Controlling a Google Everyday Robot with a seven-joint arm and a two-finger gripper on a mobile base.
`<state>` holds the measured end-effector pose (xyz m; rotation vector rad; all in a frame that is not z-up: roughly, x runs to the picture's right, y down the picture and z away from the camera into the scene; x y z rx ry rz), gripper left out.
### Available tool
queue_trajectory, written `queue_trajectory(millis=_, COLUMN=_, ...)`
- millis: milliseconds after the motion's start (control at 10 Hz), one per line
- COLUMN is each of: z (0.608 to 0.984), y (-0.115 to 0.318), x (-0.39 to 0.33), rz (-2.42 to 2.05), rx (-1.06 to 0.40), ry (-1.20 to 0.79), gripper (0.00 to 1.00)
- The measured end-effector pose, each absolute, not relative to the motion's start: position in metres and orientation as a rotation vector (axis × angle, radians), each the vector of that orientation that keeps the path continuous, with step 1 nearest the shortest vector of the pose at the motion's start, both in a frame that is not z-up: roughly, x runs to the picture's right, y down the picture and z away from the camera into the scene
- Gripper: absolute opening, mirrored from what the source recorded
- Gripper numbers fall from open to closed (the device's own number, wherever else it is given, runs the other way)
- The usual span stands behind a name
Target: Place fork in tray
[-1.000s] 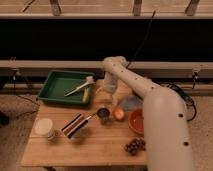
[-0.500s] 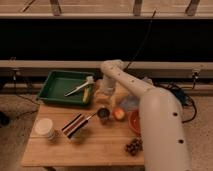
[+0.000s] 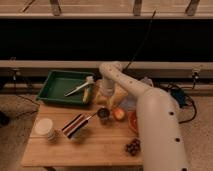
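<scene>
The fork is a thin silvery piece lying on the wooden table, between a striped packet and a small dark cup. The dark green tray sits at the table's back left; a long pale utensil with a whitish head lies in it, reaching over its right rim. My gripper hangs from the white arm, just right of the tray and just behind the dark cup, above and a little right of the fork. It holds nothing I can see.
A yellow stick-like item lies at the tray's right rim. A striped packet, a white round container, a round fruit, an orange bowl and a dark grape cluster stand on the table.
The gripper has come slightly left and down, from beside the tray's rim toward the dark cup. The fork and other objects have not moved.
</scene>
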<state>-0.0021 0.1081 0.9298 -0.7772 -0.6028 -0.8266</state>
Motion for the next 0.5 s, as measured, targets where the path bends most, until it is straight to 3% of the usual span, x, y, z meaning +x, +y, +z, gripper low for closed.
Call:
queue_trajectory(millis=400, z=0.9304, y=0.1096, x=-0.0004, rz=-0.820, rx=-0.795, ry=-0.605, gripper=0.06)
queue_trajectory(millis=500, z=0.9306, y=0.1095, x=-0.0002, rz=-0.818, rx=-0.796, ry=-0.607, gripper=0.01)
